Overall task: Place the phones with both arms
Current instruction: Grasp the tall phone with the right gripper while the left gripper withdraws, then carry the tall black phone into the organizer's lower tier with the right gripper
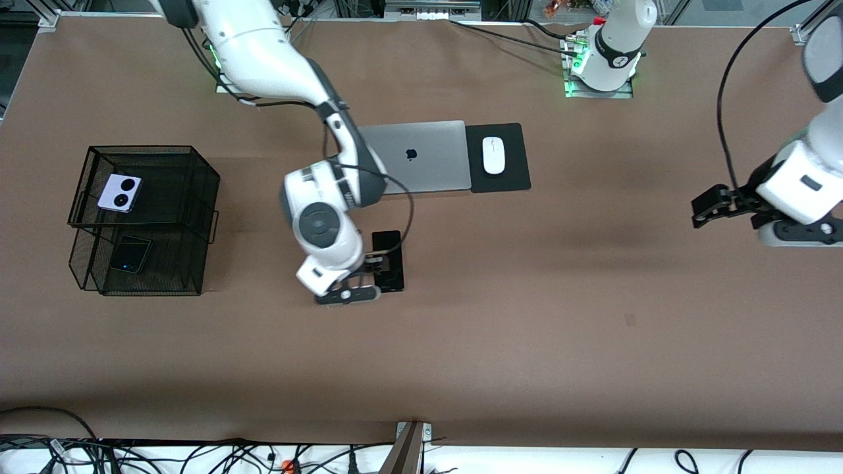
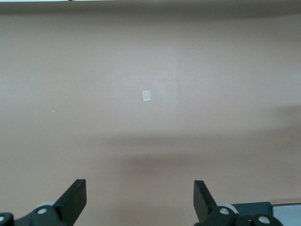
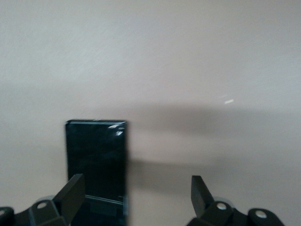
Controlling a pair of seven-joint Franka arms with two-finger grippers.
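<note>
While the right gripper (image 1: 374, 271) hangs low over the long phone (image 1: 388, 260), its jaws stand wide apart and grasp nothing; in the right wrist view one finger (image 3: 71, 194) covers a corner of the slab (image 3: 96, 165), whose lower end is cut off. That phone lies flat on the table (image 1: 527, 316), nearer the front camera than the laptop (image 1: 421, 155), which the arm partly hides. Beside the laptop sits the mouse (image 1: 493, 155) on its pad (image 1: 498, 158). Toward the right arm's end stands a mesh rack (image 1: 197, 191): lavender phone (image 1: 119, 193) on top, black phone (image 1: 130, 255) below, dim through the wire. The left gripper (image 1: 706, 212) waits, spread and empty, over bare table.
</note>
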